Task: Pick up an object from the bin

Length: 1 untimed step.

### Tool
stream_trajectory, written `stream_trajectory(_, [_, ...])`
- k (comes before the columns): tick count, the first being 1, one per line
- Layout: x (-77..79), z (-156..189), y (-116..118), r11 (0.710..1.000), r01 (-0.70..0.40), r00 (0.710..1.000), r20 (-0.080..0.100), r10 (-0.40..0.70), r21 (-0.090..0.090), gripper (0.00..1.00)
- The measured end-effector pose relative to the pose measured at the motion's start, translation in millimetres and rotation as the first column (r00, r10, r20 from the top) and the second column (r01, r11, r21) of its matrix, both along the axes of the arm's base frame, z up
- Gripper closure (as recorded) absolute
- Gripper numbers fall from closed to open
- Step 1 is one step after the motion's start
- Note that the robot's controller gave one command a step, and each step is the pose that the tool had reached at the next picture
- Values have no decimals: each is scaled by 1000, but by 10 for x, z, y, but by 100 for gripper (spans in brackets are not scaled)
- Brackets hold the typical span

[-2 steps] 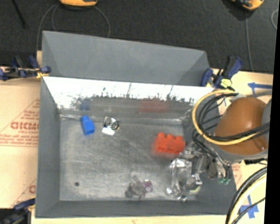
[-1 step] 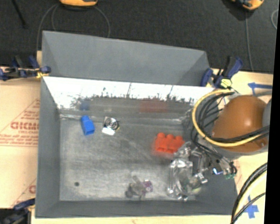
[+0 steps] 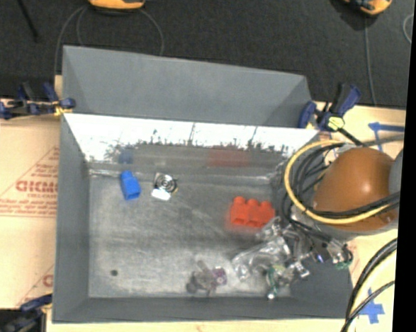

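With the jaws low in the bin's (image 3: pixel 117 248) 4 o'clock corner over a crumpled clear plastic thing (image 3: pixel 258 255), their spread impossible to tell, best centre on it, clear of the red block (image 3: pixel 251 213) at its 11 o'clock, before closing.

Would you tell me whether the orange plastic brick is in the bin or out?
In: the orange plastic brick lies on the floor of the grey metal bin.
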<state>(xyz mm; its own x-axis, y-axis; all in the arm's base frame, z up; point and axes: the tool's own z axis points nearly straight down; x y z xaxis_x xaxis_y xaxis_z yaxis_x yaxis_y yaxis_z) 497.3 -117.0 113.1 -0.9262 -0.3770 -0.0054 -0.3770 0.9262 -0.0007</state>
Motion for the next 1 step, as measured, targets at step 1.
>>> stream_trajectory(1, [-87,-366,-307,949,316,948,15,-316,8,0])
